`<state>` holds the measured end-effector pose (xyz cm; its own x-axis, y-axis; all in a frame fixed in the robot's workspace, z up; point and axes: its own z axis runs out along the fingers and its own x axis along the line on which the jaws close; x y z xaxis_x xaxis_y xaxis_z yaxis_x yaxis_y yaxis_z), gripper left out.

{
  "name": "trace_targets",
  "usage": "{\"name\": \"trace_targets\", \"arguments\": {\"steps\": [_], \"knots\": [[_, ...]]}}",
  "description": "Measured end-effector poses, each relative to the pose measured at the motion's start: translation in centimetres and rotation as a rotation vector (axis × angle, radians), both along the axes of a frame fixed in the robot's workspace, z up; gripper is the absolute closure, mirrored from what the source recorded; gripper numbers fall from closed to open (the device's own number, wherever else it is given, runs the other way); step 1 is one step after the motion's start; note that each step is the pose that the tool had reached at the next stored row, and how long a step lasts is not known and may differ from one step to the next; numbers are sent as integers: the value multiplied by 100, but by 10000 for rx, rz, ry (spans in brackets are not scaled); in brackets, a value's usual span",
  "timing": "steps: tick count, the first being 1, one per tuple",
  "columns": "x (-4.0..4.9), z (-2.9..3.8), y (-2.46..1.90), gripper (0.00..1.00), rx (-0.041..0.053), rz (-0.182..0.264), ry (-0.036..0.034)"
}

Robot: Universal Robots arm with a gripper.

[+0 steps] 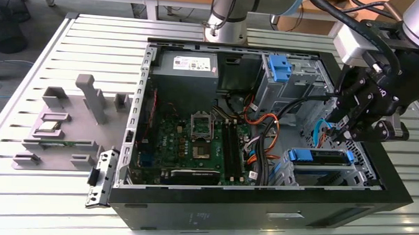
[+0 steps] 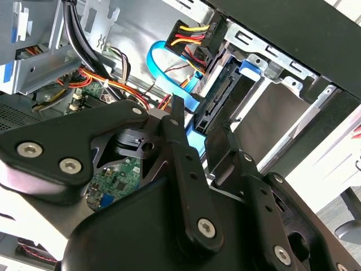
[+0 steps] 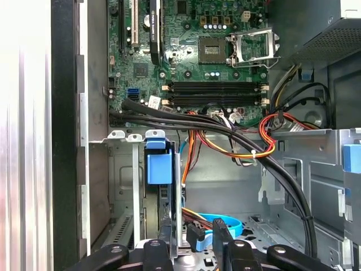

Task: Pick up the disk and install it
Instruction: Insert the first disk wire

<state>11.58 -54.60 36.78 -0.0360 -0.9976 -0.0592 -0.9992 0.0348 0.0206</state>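
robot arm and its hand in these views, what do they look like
The arm is a silver-grey tube. A white box sits at its wrist, with black cables looping over it. The hand is matte black, with rounded linkage plates and two slim bar fingers, all fastened with silver screws.

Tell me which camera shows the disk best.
The exterior view: the disk shows its blue carrier's full length, standing on edge inside the computer case. The first wrist view shows its blue handle tab and a thin edge; the second wrist view, its dark connector end.
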Motion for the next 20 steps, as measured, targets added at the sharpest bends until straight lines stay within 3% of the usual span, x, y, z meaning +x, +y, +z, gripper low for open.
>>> {"name": "trace_targets", "arguments": {"steps": [8,20], "knots": [[34,-3,3,58,1,0,0],[44,-59,3,58,2,1,6]]}}
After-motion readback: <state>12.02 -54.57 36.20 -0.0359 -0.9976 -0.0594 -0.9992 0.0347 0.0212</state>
